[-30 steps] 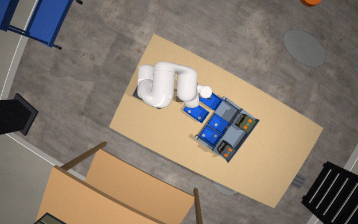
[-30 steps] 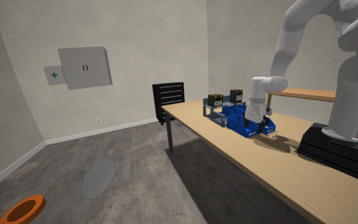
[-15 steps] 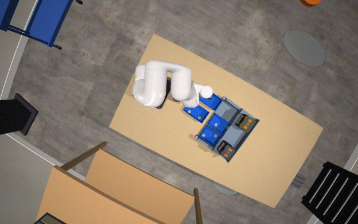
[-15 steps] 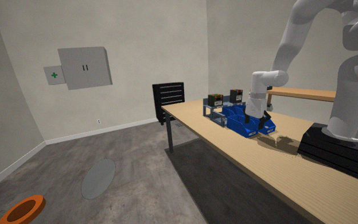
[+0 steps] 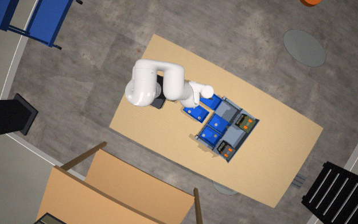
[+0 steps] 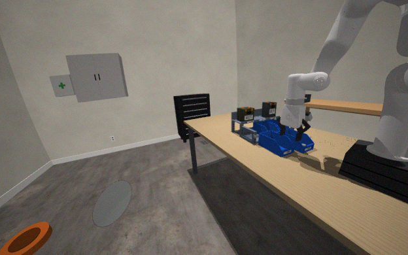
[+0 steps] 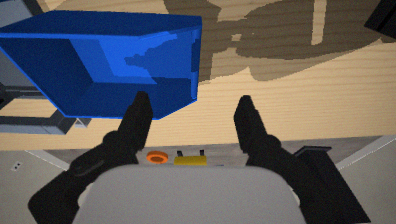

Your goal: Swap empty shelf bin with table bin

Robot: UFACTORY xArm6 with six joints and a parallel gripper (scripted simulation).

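Note:
The empty blue bin stands on the table in front of the shelf; whether its rear touches the shelf I cannot tell. The bin with parts stands on the table beside it, round parts inside. The shelf has a vacant place at one side. Two other bins sit in it, seemingly level. My gripper is open and holds nothing. It is above the front end of the empty bin, one finger over the bin in the wrist view.
Two dark boxes stand on the shelf's upper board, behind the bins. Side posts and a front lip border the shelf. The two bins on the table stand close together. The arm's base is in front of them.

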